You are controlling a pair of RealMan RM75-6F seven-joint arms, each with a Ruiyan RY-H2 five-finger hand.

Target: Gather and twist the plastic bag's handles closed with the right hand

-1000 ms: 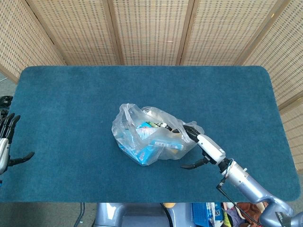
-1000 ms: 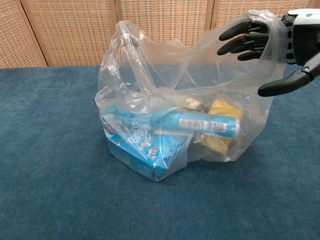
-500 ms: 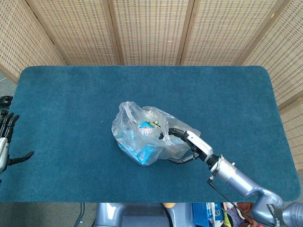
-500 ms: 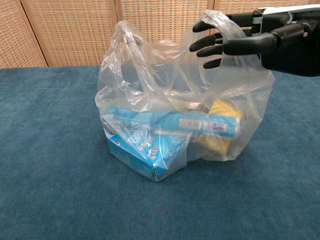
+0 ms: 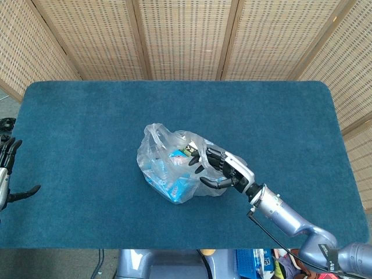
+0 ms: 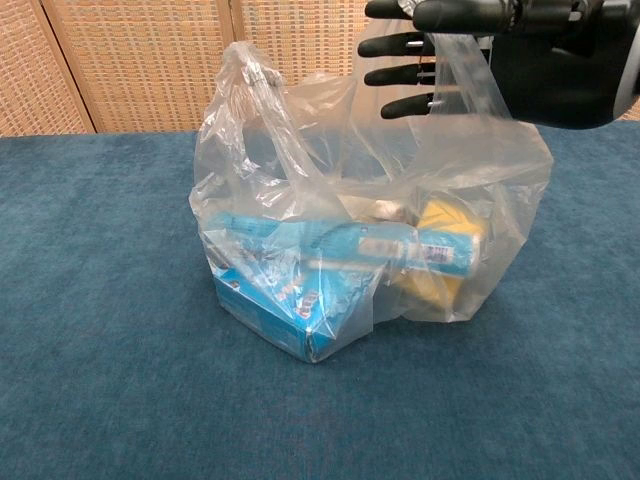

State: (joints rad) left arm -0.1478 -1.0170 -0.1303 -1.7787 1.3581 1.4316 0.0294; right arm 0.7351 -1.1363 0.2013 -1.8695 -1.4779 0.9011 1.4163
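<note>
A clear plastic bag [image 5: 174,171] [image 6: 340,230] stands mid-table, holding a blue box [image 6: 270,305], a blue tube [image 6: 410,245] and something yellow [image 6: 445,222]. Its left handle [image 6: 252,85] [image 5: 152,135] stands up on its own. My right hand [image 5: 224,171] [image 6: 500,45] reaches in from the right over the bag's top, fingers spread and pointing left. The right handle [image 6: 458,75] drapes across those fingers without being clenched. My left hand [image 5: 7,171] hangs at the table's left edge, fingers apart, holding nothing.
The blue felt table [image 5: 87,116] spreads around the bag on all sides. Woven screen panels [image 5: 186,35] stand behind the far edge. The right forearm [image 5: 285,212] crosses the near right part of the table.
My right hand has moved left and up over the bag's mouth, carrying the right handle with it toward the left handle. The left hand has stayed put.
</note>
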